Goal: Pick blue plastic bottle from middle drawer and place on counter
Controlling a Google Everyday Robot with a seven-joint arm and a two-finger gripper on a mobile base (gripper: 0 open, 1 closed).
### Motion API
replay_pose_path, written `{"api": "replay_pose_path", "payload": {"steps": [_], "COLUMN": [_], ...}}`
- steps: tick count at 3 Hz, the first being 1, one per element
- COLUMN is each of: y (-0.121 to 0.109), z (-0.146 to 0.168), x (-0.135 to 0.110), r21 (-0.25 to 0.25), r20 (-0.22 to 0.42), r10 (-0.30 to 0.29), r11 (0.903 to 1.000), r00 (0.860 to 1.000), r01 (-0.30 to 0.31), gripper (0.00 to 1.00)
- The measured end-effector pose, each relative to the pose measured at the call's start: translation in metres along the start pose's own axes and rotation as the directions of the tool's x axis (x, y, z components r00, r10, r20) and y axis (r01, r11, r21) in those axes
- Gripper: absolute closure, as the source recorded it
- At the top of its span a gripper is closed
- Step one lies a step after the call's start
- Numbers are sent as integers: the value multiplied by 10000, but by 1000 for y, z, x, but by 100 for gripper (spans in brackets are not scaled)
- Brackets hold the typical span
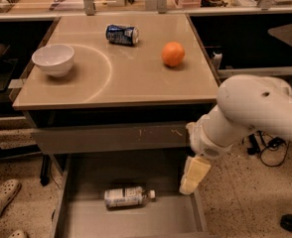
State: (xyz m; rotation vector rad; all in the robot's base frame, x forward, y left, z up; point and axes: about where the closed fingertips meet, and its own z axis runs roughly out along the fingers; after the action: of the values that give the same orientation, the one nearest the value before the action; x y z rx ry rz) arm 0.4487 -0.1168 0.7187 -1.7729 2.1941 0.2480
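So, approach step: the gripper (193,177) hangs lower right of centre, over the right edge of the open middle drawer (86,219), pointing down. Whether it's spread or pressed together can't be told here, and it carries nothing visible. The blue plastic bottle (126,197) lies on its side on the drawer floor at bottom centre, white cap toward the right, near the gripper's left and apart from it (so not grasped yet). The white arm (255,113) fills the right of the frame. On the counter (136,78) there's a white bowl (53,59) upper left, a dark blue soda can (122,34) on its side top centre, and an orange (173,54) right of it; none are targets. Next move, as I judge it: shift left and down into the drawer, line up across the bottle's body and close on it. Then lift clear of the closed drawer front (111,138) above before heading for a bare patch of counter.
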Motion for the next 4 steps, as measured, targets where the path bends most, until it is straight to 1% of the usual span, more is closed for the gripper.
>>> {"api": "replay_pose_path", "payload": {"steps": [1, 2, 3, 4], "y": [15, 16, 29, 35], "z": [52, 52, 90, 136], "x": [-7, -7, -18, -37], "r21": [-484, -487, -911, -1369], "r20": [131, 134, 586, 1394], "r10": [-7, -7, 41, 151], "r11": [9988, 9988, 9958, 9906], "r00": [9999, 9999, 9983, 9901], "r01": [13, 13, 13, 42], "gripper": [0, 0, 0, 0]}}
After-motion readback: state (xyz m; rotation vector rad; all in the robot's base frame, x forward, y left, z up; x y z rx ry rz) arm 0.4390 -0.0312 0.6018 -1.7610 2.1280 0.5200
